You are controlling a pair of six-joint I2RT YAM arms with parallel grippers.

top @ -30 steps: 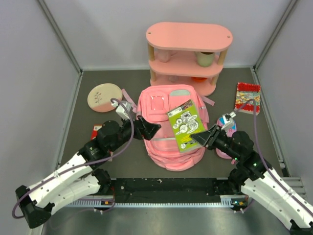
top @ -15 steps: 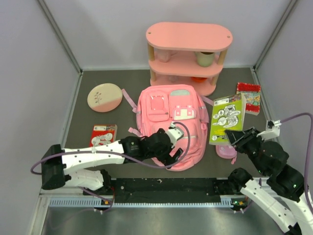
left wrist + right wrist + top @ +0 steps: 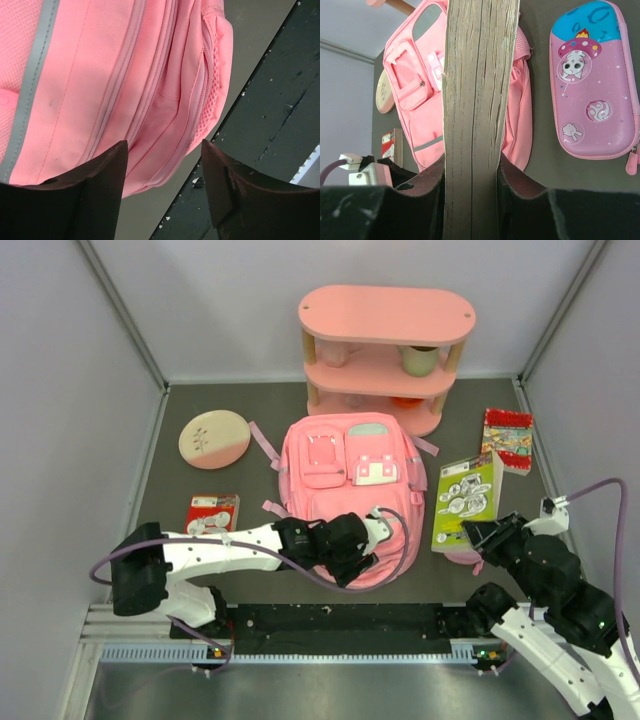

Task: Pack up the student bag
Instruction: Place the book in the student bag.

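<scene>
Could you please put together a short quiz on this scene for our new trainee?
1. True or false: the right end effector is clamped on the green book.
2. Which item lies closest to that held book? A) pencil case B) scissors C) water bottle
3. Fill in the blank: the left end effector, with its jaws apart and nothing between them, is over the near end of the ____.
Key: 1 true; 2 A; 3 student bag.
</scene>
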